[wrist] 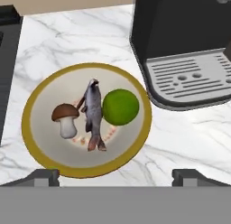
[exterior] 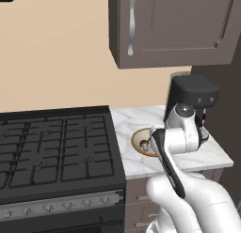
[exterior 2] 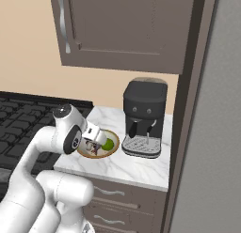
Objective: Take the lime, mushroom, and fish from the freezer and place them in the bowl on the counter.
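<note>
The tan-rimmed bowl [wrist: 31, 128] sits on the marble counter [wrist: 180, 137] next to the coffee machine. Inside it lie a brown-capped mushroom [wrist: 66, 119], a grey fish [wrist: 93, 114] in the middle and a green lime [wrist: 120, 106]. My gripper [wrist: 116, 178] hangs just above the bowl's near rim, open, with its fingertips [wrist: 43, 175] wide apart and nothing between them. From the right base view the hand [exterior 2: 95, 142] covers part of the bowl [exterior 2: 115, 147], and the lime [exterior 2: 108, 144] shows beside it. The freezer's grey side [exterior 2: 216, 133] fills the right edge.
A black coffee machine [exterior 2: 143, 117] stands right of the bowl. The black stove top [exterior: 52, 143] lies left of the counter [exterior: 136, 117]. A brown wall cabinet [exterior: 174, 25] hangs overhead. Dark drawers [exterior 2: 117, 199] sit under the counter.
</note>
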